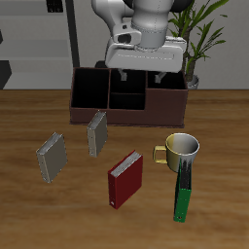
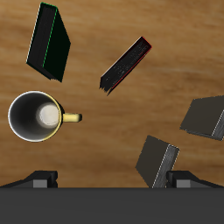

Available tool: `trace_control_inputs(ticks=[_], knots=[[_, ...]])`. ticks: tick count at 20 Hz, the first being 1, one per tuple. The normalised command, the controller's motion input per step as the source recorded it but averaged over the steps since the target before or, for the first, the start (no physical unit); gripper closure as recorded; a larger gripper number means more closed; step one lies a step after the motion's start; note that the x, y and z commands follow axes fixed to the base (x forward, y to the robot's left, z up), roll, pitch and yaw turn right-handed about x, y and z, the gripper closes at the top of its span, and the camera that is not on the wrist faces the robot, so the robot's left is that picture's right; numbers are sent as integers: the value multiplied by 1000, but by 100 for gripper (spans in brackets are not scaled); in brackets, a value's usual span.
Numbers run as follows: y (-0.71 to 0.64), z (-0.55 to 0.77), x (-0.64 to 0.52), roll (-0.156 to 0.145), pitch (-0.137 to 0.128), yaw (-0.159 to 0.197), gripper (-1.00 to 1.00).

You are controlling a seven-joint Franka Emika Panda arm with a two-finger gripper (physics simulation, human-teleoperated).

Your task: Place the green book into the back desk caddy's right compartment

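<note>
The green book (image 1: pixel 182 195) stands on edge near the table's front edge, just in front of the mug; in the wrist view (image 2: pixel 50 42) it shows as a dark cover with a green rim. The back desk caddy (image 1: pixel 97 113) is a maroon box with black sections at the back of the table. Its right compartment (image 1: pixel 165 97) is partly hidden behind my gripper. My gripper (image 1: pixel 136 76) hangs high over the caddy, far from the book, open and empty. In the wrist view (image 2: pixel 112 179) its fingertips (image 2: pixel 39 179) stand wide apart.
A yellow-handled mug (image 1: pixel 182 149) (image 2: pixel 35 116) stands between the caddy and the green book. A red book (image 1: pixel 125 179) (image 2: pixel 124 65) stands beside them. Two grey books (image 1: pixel 52 156) (image 1: pixel 97 133) stand farther along the table. A potted plant (image 1: pixel 199 39) is behind the caddy.
</note>
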Motion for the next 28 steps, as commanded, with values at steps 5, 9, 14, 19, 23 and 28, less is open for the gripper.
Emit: trace_control_inputs(ticks=[5,9,14,19,23,28], knots=[[426,191,361,2,-24,-5,-100],[245,114,282,3,-16,-2,-100],[272,140,444,1,-24,-9,-100],[104,47,294,20,-17,-15,-100],[39,-12,500,-20,-20,-9,-100],[66,-10,387,-12,-24,11,-100]])
